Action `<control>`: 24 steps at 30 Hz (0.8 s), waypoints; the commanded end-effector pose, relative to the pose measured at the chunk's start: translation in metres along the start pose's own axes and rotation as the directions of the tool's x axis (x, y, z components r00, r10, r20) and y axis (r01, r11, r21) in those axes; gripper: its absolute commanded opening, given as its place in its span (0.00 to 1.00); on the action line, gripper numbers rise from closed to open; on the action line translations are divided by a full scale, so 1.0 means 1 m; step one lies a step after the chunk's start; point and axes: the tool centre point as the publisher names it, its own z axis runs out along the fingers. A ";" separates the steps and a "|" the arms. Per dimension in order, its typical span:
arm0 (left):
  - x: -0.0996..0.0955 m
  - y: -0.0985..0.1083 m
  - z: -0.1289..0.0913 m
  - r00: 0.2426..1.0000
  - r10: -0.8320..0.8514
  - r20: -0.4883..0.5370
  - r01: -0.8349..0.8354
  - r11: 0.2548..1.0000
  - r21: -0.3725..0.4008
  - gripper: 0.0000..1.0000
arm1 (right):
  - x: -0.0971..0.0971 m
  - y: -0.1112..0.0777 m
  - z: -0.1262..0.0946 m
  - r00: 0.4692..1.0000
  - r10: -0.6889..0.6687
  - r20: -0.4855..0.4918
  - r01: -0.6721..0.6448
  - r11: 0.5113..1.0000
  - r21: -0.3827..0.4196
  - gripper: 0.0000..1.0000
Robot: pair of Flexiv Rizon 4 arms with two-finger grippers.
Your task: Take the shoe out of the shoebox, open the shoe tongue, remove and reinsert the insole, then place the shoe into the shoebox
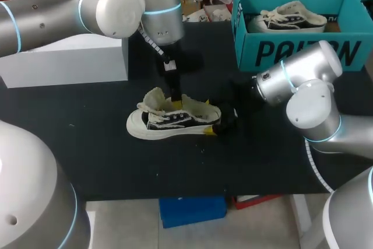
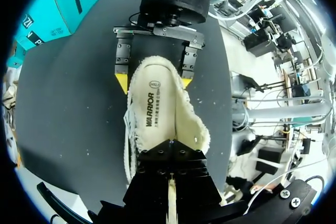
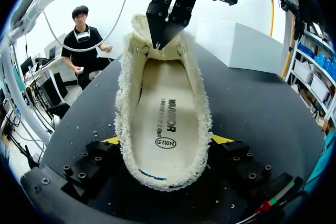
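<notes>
Cream-lined shoe (image 1: 175, 122), heel (image 3: 163, 181) clenched by right gripper (image 3: 165, 140). Left gripper (image 2: 170, 146) set at tongue (image 1: 154, 97); grasp cannot be told.

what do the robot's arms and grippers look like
Both the left arm and right arm are glossy silver-grey, built of rounded joints with thin light-blue rings. A white coiled cable runs along each. The left gripper is black and angular with screw heads; the right gripper is black too, its fingers ending in yellow tips.
</notes>
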 end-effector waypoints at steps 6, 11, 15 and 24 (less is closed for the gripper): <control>0.001 -0.007 0.025 1.000 -0.014 -0.028 0.014 1.000 -0.006 0.00 | -0.002 -0.003 0.002 1.000 0.002 0.001 -0.002 1.000 0.002 0.00; 0.000 -0.010 0.035 0.999 -0.019 -0.037 0.019 1.000 -0.009 0.00 | -0.002 -0.003 0.002 1.000 0.002 0.001 -0.002 1.000 0.002 0.00; 0.001 -0.012 0.040 0.999 -0.021 -0.049 0.021 1.000 -0.002 0.00 | -0.002 -0.003 0.002 1.000 0.002 0.001 -0.002 1.000 0.002 0.00; 0.004 -0.015 0.053 0.998 -0.026 -0.065 0.026 1.000 0.010 0.00 | -0.002 -0.003 0.002 1.000 0.002 0.001 -0.002 1.000 0.002 0.00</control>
